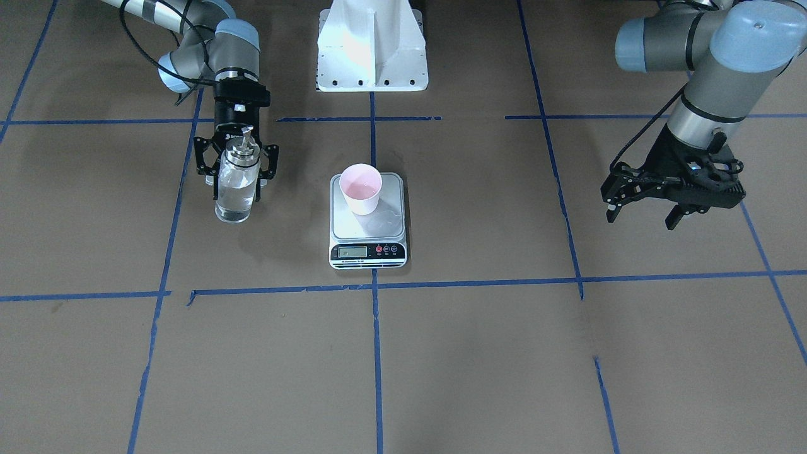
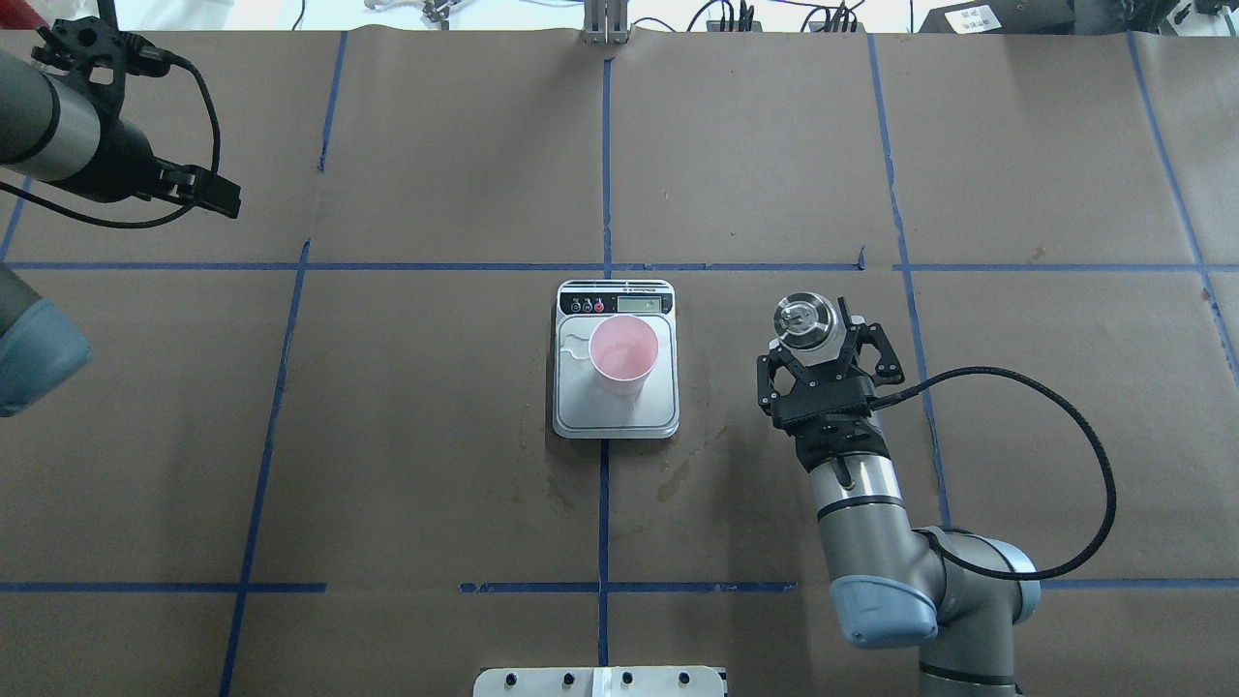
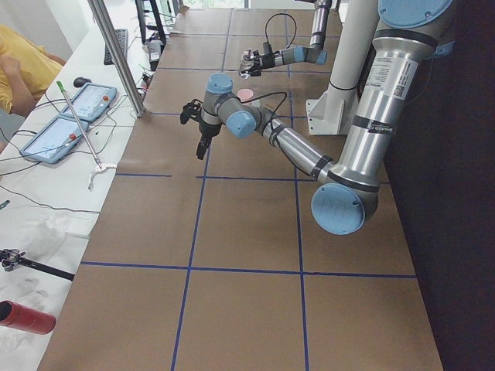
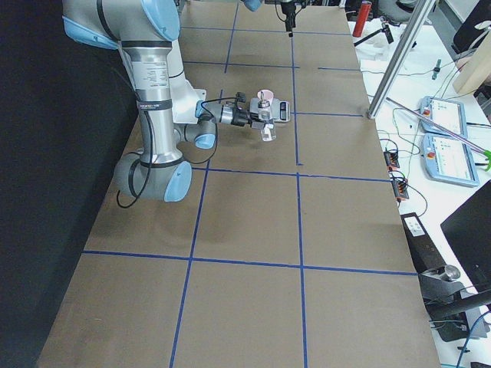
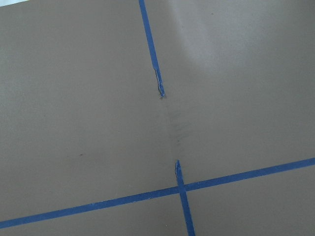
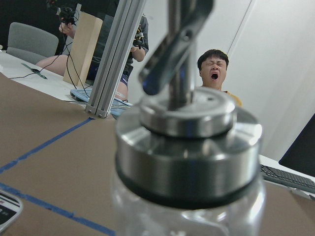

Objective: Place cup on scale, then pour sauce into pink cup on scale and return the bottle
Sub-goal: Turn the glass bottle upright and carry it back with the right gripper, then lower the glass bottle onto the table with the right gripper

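- Beside the digital scale point(image 1: 369, 217), on the robot's right, the right gripper point(image 1: 238, 180) has both fingers pressed against the sides of the upright glass bottle point(image 1: 236, 189), which is partly full of clear sauce point(image 1: 232, 207).
- We cannot tell whether the bottle's base rests on the table.
- The pink cup point(image 1: 360, 188) stands on the scale's platform, off-centre toward the bottle's side.
- The left gripper point(image 1: 640, 217) hangs well apart, spread wide and holding nothing.
- We judge that letting go with the base off the table would drop the slim bottle, and it could topple and spill.
- A finger catching the glass as the arm withdraws could tip it toward the scale.
- A glossy patch point(image 1: 388, 217) beside the cup looks like liquid, so wet glass might slip.
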